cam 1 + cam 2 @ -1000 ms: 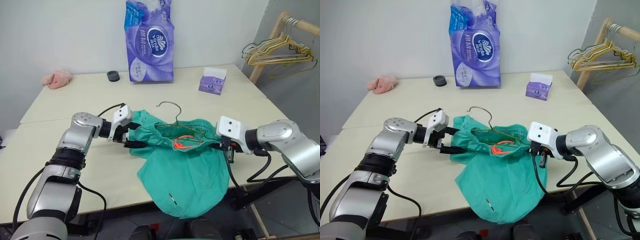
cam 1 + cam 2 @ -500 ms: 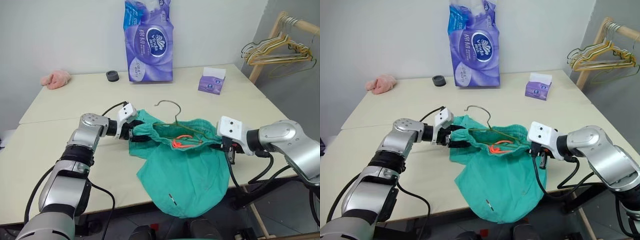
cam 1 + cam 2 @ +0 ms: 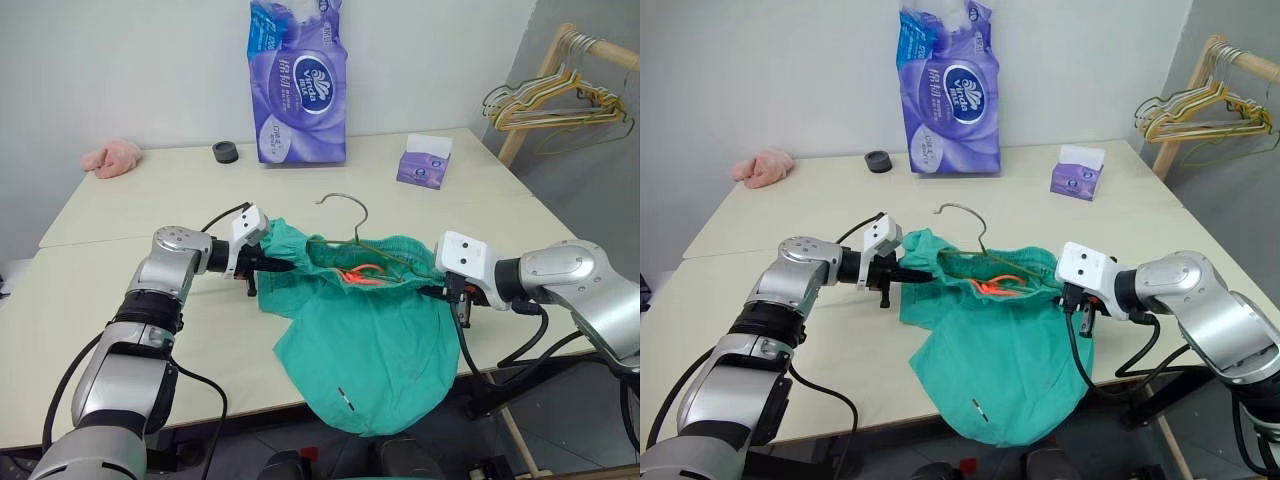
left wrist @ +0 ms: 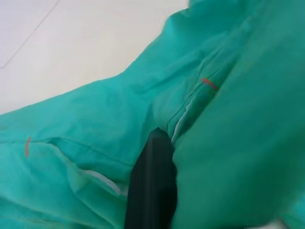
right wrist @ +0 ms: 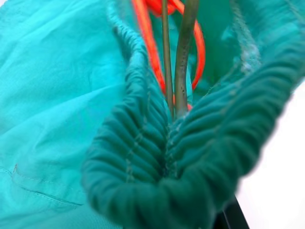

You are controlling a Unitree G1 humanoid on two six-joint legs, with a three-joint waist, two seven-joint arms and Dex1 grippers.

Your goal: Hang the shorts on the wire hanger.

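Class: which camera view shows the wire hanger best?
The left eye view: the hanger shows its hook and a wire arm across the shorts. The right eye view matches. The right wrist view shows two wires; the left wrist view, fabric.

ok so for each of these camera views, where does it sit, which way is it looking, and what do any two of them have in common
Left eye view: on the head, looking forward and down at the table; both arms show, the shorts between them.
Right eye view: beside it, same scene, with the wire hanger hook above the waistband.
Left wrist view: on the left wrist, looking along the left end effector, shut on the shorts.
Right wrist view: on the right wrist, facing the gathered waistband, hanger wire and orange cord.
All four share the shorts.
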